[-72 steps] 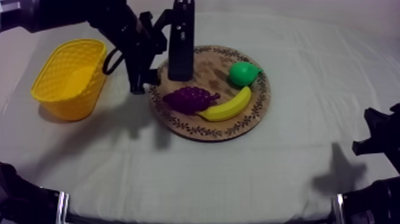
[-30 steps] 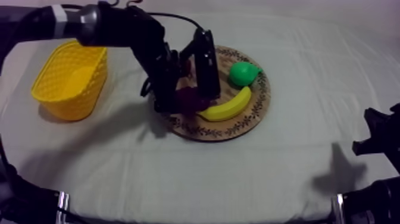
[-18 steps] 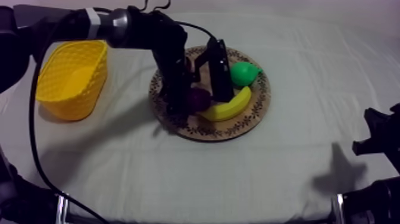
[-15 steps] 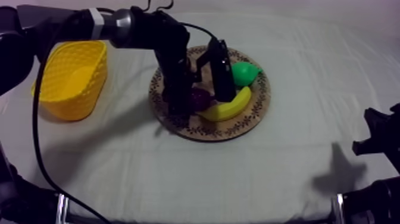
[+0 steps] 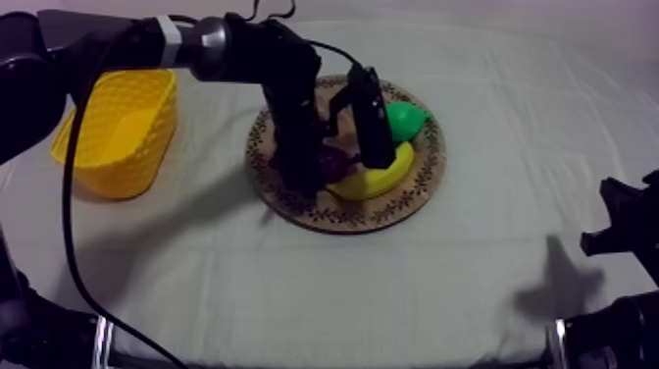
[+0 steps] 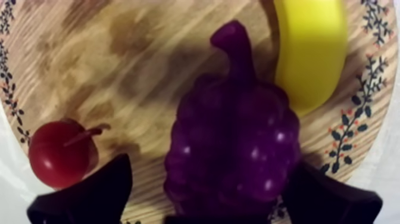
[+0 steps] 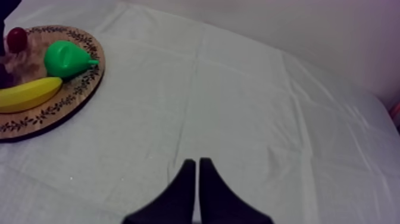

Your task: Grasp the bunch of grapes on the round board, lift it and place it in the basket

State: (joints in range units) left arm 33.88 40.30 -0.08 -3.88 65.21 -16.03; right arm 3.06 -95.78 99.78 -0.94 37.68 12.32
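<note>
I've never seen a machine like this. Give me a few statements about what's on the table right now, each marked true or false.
1. The bunch of grapes is in the yellow basket. False: it lies on the wooden board, between the open fingers of the left end effector.
2. The banana lies right beside the grapes. True.
3. The right end effector holds the pear. False: it is shut on nothing over the cloth; the pear sits on the board.
4. A small red fruit is on the board. True.
</note>
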